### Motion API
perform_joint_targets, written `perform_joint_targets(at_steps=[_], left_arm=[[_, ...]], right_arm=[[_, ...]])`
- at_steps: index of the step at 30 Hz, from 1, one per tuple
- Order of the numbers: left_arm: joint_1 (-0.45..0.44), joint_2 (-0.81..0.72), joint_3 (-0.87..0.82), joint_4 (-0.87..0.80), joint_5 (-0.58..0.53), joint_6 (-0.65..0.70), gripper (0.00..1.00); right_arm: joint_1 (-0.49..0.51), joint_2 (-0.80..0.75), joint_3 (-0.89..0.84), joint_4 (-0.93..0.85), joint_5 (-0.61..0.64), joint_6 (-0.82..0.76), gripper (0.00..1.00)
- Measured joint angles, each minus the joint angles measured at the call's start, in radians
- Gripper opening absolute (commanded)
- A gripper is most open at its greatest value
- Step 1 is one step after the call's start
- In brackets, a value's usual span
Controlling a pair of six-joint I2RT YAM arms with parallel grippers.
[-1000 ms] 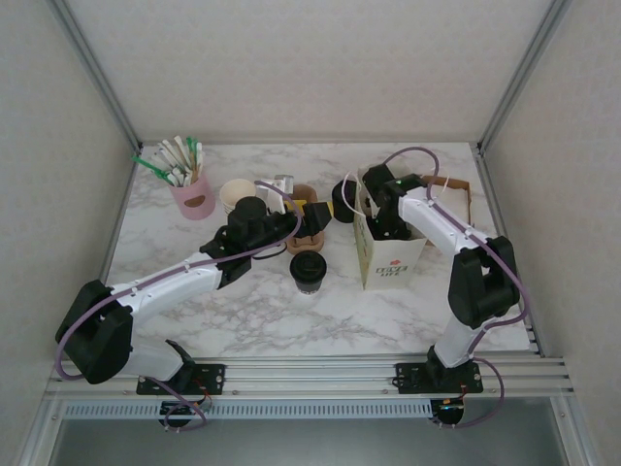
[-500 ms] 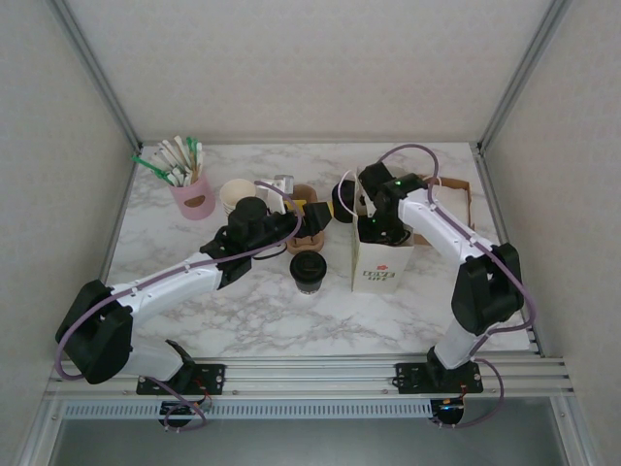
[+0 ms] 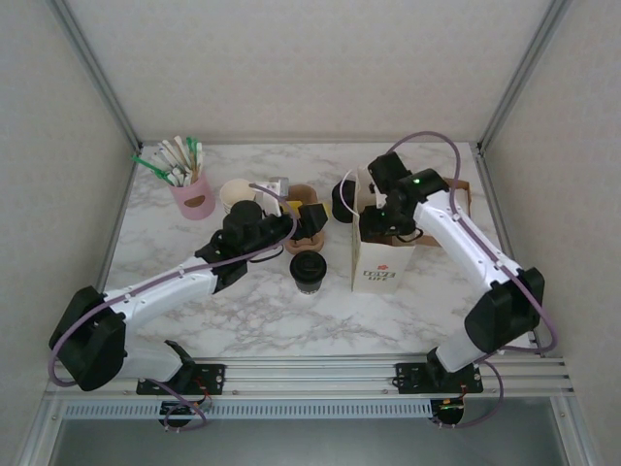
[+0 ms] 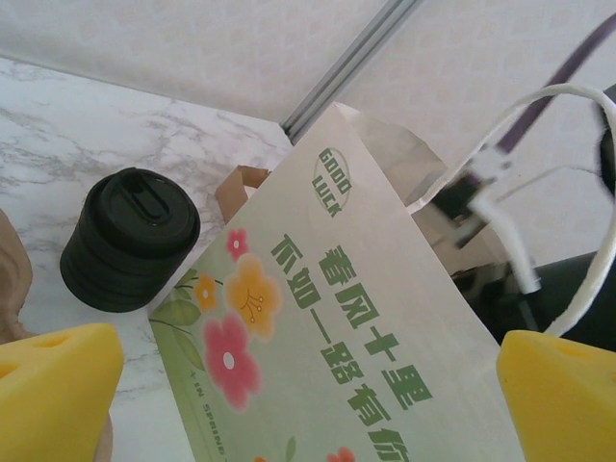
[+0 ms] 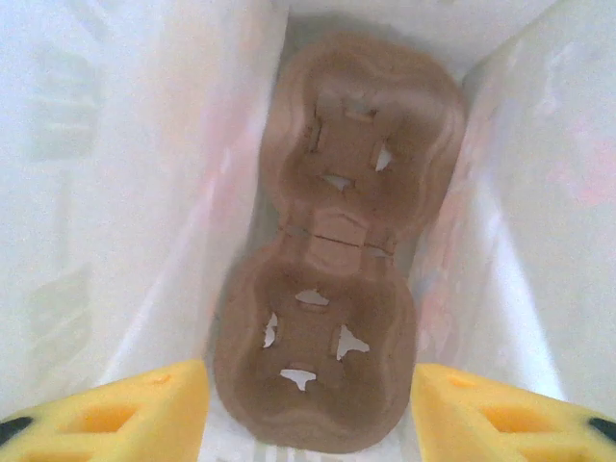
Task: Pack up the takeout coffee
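Note:
The takeout coffee [image 3: 308, 270], a small cup with a black lid, stands on the marble table [image 3: 243, 320] in front of my left gripper [image 3: 310, 223]. That gripper [image 4: 308, 404] is open and faces the flowered side of the paper bag [image 4: 327, 346]. The bag [image 3: 383, 257] stands upright to the right of the cup. My right gripper [image 3: 386, 223] hangs over the bag's mouth and looks down inside. It [image 5: 308, 419] is open with nothing between its yellow fingers [image 5: 106, 414]. A brown pulp cup carrier [image 5: 332, 269] lies flat on the bag's floor.
A black stack of lids [image 3: 343, 201] [image 4: 130, 239] stands behind the bag's left corner. Brown carriers [image 3: 307, 204], a stack of cream cups [image 3: 236, 194] and a pink holder of stirrers [image 3: 192, 194] line the back left. A cardboard box [image 3: 456, 189] sits at back right.
The tilted bag has come upright and shifted slightly left. My right arm has lifted above it and its jaws have widened. The left arm drew back a little.

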Motion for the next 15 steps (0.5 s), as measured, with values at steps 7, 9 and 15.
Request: perform_joint_targets(at_steps=[7, 9, 15], left_arm=[[-0.009, -0.020, -0.010, -0.025, -0.003, 0.026, 0.94], [-0.014, -0.024, -0.012, -0.036, -0.003, 0.031, 0.93], [-0.032, -0.035, -0.013, -0.055, -0.003, 0.049, 0.92]], right_arm=[[0.000, -0.086, 0.034, -0.012, 0.004, 0.014, 0.69], [0.000, -0.112, 0.041, -0.012, 0.002, 0.017, 0.70], [0.000, -0.184, 0.063, -0.008, -0.003, 0.026, 0.74]])
